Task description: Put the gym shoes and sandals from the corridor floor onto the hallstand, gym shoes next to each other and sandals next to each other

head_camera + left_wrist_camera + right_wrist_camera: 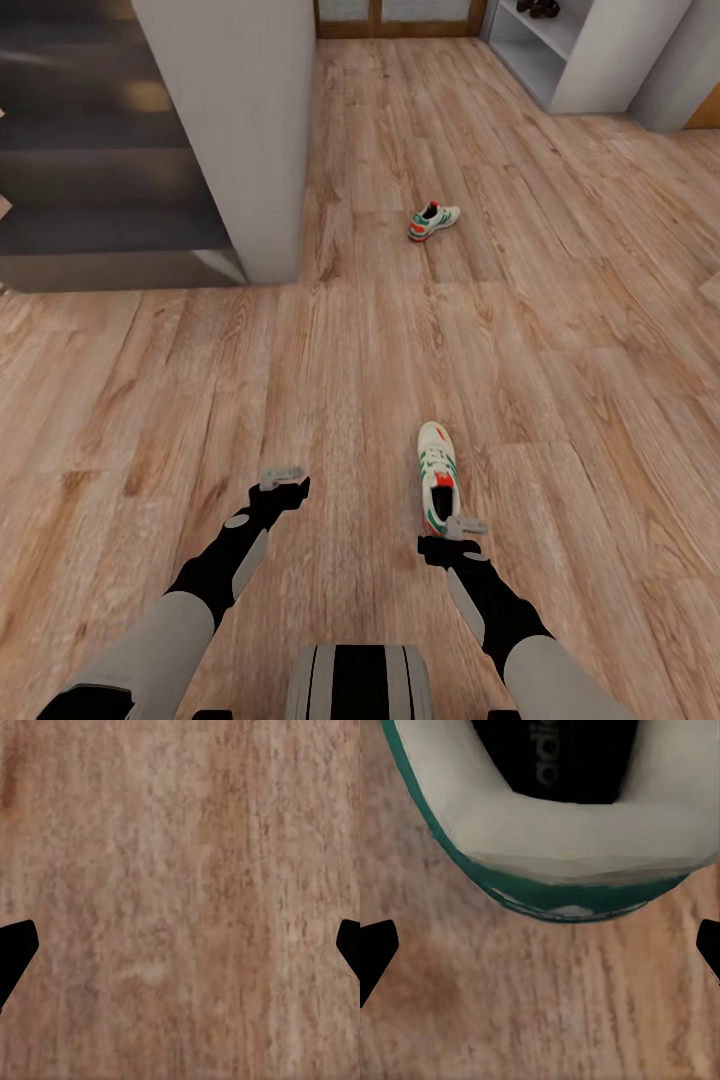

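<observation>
1. White gym shoe with green sole: laid on brown wood-plank floor just before right hand; partial insole lettering "adi" read.
2. Second matching shoe: farther off.
3. Both hands, left hand included: fingers spread, nothing held.

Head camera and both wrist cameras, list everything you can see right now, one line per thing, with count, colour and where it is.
gym shoes: two, white with green stripes and red-orange accents; near shoe on the floor just ahead of the right hand, its heel in the right wrist view; far shoe farther up the corridor.
floor: one, brown wood planks, all around.
wall block: one, white-grey, upper left.
shelves: dark grey, far left.
shoe rack: one, white, top right, with something dark on a shelf, too small to tell.
left hand: black and grey, open over bare floor.
right hand: black and grey, open, at the near shoe's heel, not gripping.
</observation>
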